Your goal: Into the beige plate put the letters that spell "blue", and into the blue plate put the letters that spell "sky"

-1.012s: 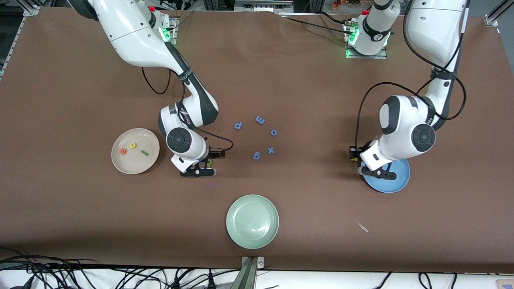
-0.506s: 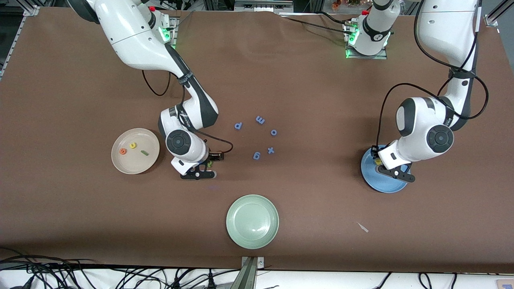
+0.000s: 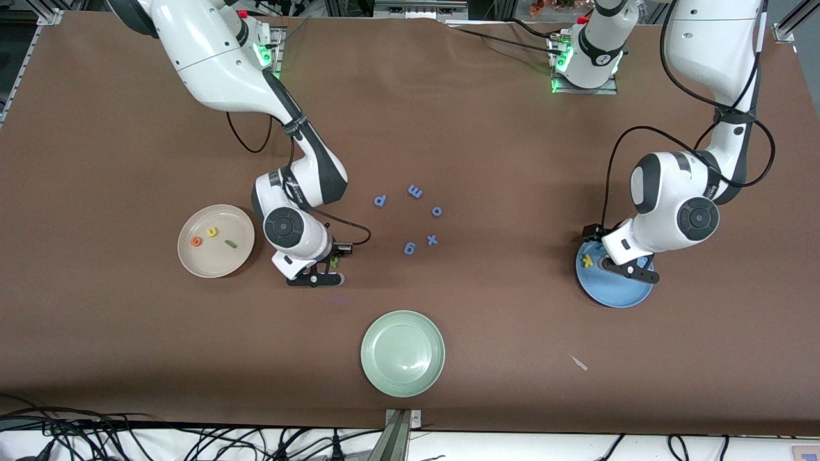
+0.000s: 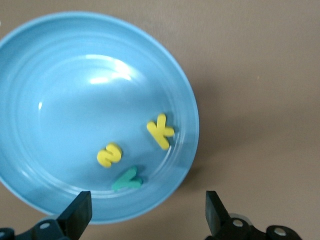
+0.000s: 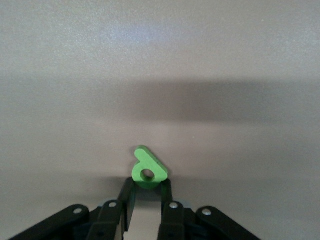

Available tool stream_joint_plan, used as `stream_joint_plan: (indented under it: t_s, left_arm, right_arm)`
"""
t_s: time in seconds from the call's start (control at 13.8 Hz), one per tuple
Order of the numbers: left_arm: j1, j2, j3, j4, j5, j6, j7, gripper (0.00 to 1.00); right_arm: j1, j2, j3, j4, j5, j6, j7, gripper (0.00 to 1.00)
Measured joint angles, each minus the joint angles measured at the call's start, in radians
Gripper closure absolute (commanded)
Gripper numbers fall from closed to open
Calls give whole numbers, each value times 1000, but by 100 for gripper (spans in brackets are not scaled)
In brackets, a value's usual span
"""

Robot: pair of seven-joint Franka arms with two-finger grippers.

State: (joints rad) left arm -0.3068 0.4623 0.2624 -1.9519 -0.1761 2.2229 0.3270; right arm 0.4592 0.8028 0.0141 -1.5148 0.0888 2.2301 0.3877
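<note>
The blue plate (image 3: pixel 618 294) (image 4: pixel 75 75) lies toward the left arm's end of the table. In it rest a yellow s (image 4: pixel 109 155), a yellow k (image 4: pixel 160 130) (image 3: pixel 586 261) and a teal y (image 4: pixel 127 179). My left gripper (image 3: pixel 631 272) (image 4: pixel 146 210) hangs open over this plate's rim, holding nothing. The beige plate (image 3: pixel 205 262) holds an orange e (image 3: pixel 196 241), a yellow u (image 3: pixel 212 232) and a dark-green l (image 3: pixel 230 243). Beside that plate, low at the table, my right gripper (image 3: pixel 315 276) (image 5: pixel 147 187) is shut on the green b (image 5: pixel 148 173).
Several periwinkle letters (image 3: pixel 415 191) lie scattered mid-table between the two arms. A pale green plate (image 3: pixel 402 353) sits nearer the front camera. A small white scrap (image 3: pixel 580 363) lies on the brown mat.
The left gripper moved over the blue plate, opened and let the yellow k drop in. The right gripper closed on the green b.
</note>
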Motion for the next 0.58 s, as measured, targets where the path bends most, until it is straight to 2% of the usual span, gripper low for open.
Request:
stream_joint_plan:
  t_s: [0.22,0.43,0.58]
  left_arm:
    - [15,-141,-1,-21,0,9,1,0]
    - [45,-348,-1,-24,27,-89,1,0]
    - [53,-455,-1,-25,91,-187,-33,0]
  right_arm:
    - [0,0,0,1,0,0,1,80]
    - [0,0,-1,2,1,0,9,78]
    - [0,0,-1,3,1,0,10,28]
